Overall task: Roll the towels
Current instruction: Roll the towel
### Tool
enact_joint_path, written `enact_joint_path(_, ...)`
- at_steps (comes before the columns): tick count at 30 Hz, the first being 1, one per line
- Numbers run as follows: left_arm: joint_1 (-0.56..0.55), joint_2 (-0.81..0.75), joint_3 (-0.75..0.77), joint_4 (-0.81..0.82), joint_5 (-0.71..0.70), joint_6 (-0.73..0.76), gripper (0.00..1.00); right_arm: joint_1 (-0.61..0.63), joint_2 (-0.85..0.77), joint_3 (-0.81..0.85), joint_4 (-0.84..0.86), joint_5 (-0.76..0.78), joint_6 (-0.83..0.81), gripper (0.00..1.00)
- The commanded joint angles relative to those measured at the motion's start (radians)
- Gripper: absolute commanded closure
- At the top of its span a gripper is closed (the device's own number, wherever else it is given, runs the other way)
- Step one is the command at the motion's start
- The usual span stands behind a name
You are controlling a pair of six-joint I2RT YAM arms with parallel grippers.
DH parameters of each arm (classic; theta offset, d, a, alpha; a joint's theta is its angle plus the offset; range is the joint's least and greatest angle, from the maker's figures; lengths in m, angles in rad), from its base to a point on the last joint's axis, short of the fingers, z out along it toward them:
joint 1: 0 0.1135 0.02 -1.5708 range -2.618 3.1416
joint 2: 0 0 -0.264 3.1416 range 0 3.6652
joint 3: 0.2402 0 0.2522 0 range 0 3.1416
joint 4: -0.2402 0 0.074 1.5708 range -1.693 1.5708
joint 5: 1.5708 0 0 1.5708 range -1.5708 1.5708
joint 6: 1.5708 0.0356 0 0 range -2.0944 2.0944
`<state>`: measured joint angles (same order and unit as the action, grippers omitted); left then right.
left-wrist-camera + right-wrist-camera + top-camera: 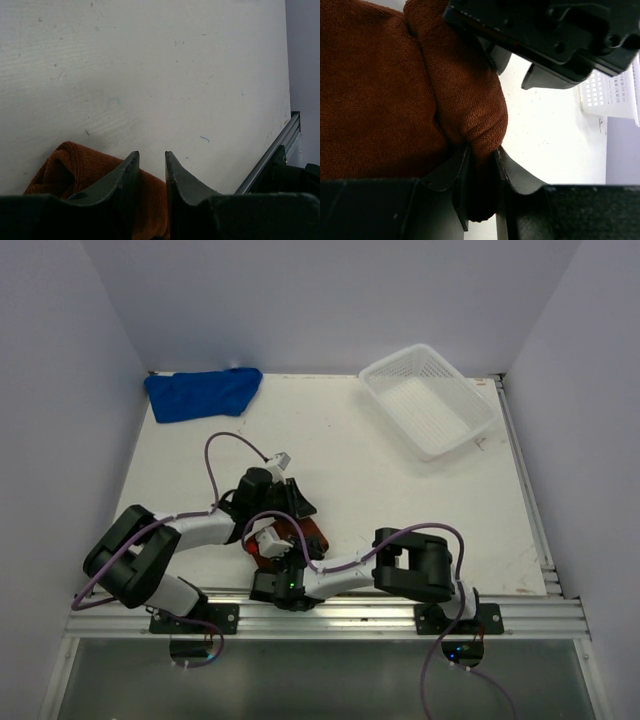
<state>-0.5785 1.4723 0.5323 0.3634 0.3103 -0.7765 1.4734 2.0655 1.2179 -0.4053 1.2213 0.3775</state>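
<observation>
ok so from the top camera: the rust-brown towel (311, 537) is bunched up low in the middle of the frame, near the front edge of the white surface (390, 500), mostly covered by the two wrists crowding over it; the blue towel (203, 392) is crumpled in the upper left corner against the back wall, well apart from all that; the white mesh basket (395, 359) sits at an angle in the upper right; the right hand (482, 151) has its fingers almost together, pinched on a fold of the rust-brown towel; in its own wrist view you can see the cloth squeezed down between the two fingers, with the rest of the towel filling the left side of that frame in thick rounded folds; the left hand (151, 155) has its fingers only a narrow gap apart; in its wrist view there's bare surface between the tips, and rust cloth sits behind the finger on the left and shows in the lower part of the gap; honestly can't tell if it's actually gripping the cloth or just parked over it; in the right wrist view the left hand's black body is at the top right, right at the towel's far edge, with a bit of the basket at the right edge of the frame; an aluminium rail (270, 155) runs along the lower right of the left wrist view; purple cables (225, 440) loop off both arms, and a small green light (292, 586) glows on the right arm near the bottom centre.
</observation>
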Motion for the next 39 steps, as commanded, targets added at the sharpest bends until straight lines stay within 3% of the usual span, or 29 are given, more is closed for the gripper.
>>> enact_joint_path(1, -0.006, -0.021, -0.041, 0.069, -0.016, -0.001, 0.69, 0.008, 0.001, 0.04, -0.086, 0.049, 0.063, 0.8)
enact_joint_path(10, -0.003, 0.025, -0.089, 0.097, -0.051, 0.01, 0.7, 0.007, -0.08, -0.006, -0.067, -0.017, 0.11, 0.68)
enact_joint_path(16, 0.006, 0.028, -0.084, 0.092, -0.054, 0.013, 0.7, 0.005, -0.185, -0.124, 0.1, -0.08, 0.038, 0.55)
enact_joint_path(20, 0.011, 0.023, -0.078, 0.083, -0.05, 0.019, 0.7, 0.007, -0.248, -0.201, 0.181, -0.144, 0.014, 0.39)
enact_joint_path(29, 0.011, 0.022, -0.091, 0.089, -0.065, 0.02, 0.7, 0.004, -0.54, -0.357, 0.286, -0.255, 0.009, 0.31)
enact_joint_path(32, 0.011, 0.02, -0.101, 0.098, -0.065, 0.019, 0.73, -0.042, -0.682, -0.432, 0.347, -0.371, 0.036, 0.29)
enact_joint_path(34, 0.011, 0.022, -0.107, 0.104, -0.062, 0.016, 0.73, -0.099, -0.763, -0.455, 0.376, -0.55, 0.067, 0.28)
enact_joint_path(36, 0.011, 0.023, -0.114, 0.117, -0.057, 0.013, 0.73, -0.211, -0.813, -0.492, 0.399, -0.67, 0.116, 0.27)
enact_joint_path(37, 0.011, 0.025, -0.114, 0.118, -0.053, 0.013, 0.73, -0.255, -0.821, -0.5, 0.427, -0.809, 0.124, 0.26)
enact_joint_path(39, 0.011, 0.022, -0.115, 0.115, -0.05, 0.016, 0.73, -0.369, -0.823, -0.503, 0.43, -0.896, 0.155, 0.26)
